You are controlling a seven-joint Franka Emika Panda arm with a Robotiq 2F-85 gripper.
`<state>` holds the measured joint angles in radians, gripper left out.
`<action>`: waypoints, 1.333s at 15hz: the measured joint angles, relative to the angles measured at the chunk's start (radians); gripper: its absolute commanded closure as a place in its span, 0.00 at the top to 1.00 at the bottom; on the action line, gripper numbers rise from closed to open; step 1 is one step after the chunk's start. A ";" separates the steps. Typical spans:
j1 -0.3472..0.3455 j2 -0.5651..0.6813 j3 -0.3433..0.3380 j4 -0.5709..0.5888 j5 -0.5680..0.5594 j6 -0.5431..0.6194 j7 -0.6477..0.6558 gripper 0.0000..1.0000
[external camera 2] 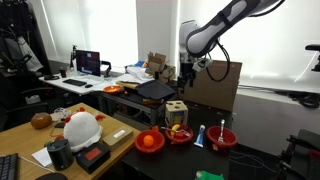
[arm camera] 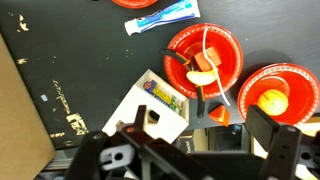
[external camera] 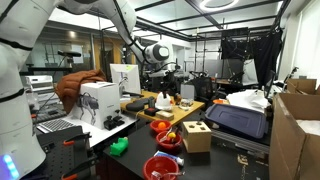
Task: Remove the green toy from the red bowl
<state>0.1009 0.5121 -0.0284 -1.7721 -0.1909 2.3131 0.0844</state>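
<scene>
Wrist view: the gripper point(arm camera: 190, 128) hangs open. In an exterior view the green toy point(external camera: 119, 147) lies outside the red bowl point(external camera: 151, 167).

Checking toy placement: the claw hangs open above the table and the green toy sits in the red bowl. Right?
No. The green toy lies on the table, outside the red bowl, as an exterior view shows. The claw does hang open.

I see 1 wooden block box point(arm camera: 145, 105) on the black table point(arm camera: 60, 60), just beside a small red vessel point(arm camera: 205, 60) w/ multicoloured pieces. 1 blue-white tube point(arm camera: 165, 15) lies near, apart from both.
</scene>
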 measured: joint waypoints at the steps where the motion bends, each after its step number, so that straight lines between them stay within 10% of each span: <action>1: 0.006 -0.006 -0.012 0.012 -0.021 -0.034 0.023 1.00; 20: 0.015 -0.091 -0.026 0.323 -0.214 -0.722 0.054 1.00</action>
<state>0.1159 0.4216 -0.0540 -1.4487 -0.4054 1.5911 0.1388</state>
